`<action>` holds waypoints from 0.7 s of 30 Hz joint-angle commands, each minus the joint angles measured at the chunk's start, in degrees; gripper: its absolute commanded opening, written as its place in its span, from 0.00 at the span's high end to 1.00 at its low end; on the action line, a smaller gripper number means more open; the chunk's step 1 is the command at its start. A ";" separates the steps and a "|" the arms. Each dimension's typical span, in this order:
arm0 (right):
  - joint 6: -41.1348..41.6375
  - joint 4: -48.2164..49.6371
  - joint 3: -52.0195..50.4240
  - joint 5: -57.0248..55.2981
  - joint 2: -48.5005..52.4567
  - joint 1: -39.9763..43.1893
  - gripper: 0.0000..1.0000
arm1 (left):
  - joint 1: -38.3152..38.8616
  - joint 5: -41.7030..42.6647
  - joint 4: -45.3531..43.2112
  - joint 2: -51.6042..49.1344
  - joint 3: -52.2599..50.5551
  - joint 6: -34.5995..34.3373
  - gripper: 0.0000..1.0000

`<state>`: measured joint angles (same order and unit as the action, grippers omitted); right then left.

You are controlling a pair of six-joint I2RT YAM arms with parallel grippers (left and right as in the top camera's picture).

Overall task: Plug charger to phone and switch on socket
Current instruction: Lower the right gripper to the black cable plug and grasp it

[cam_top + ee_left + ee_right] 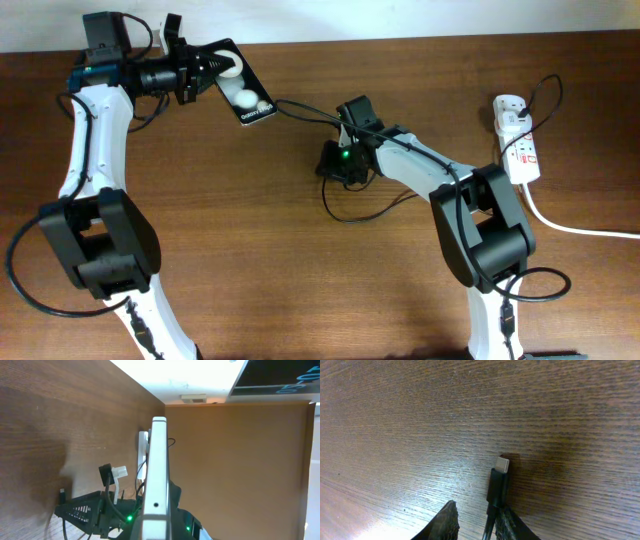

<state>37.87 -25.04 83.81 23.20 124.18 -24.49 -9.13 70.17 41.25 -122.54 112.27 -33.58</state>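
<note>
My left gripper [205,70] is raised at the far left and shut on the phone [243,92], a flat black slab with two white round patches. In the left wrist view the phone [157,475] shows edge-on, with a small hole in its end. The charger [310,112], a thin black cable, runs from the socket to my right gripper [347,122] at the table's middle. In the right wrist view the charger's connector tip [501,465] lies on the wood just ahead of my right gripper [478,506]. The cable rests against one finger [512,525]; the other finger [447,520] stands apart from it. The socket [517,140] lies at the far right.
A thick white cord [570,228] leaves the socket toward the right edge. Slack black cable loops on the wood [350,212] in front of the right arm. The right arm's wrist [85,507] and the socket [143,452] show behind the phone in the left wrist view.
</note>
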 commanded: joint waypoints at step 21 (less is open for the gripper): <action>-6.49 -1.11 0.74 2.14 -5.18 0.33 0.96 | 0.13 2.54 0.46 1.90 0.07 0.98 1.00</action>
<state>34.37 -25.61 83.90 24.51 124.36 -24.47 -9.13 70.17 41.65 -122.54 112.27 -33.56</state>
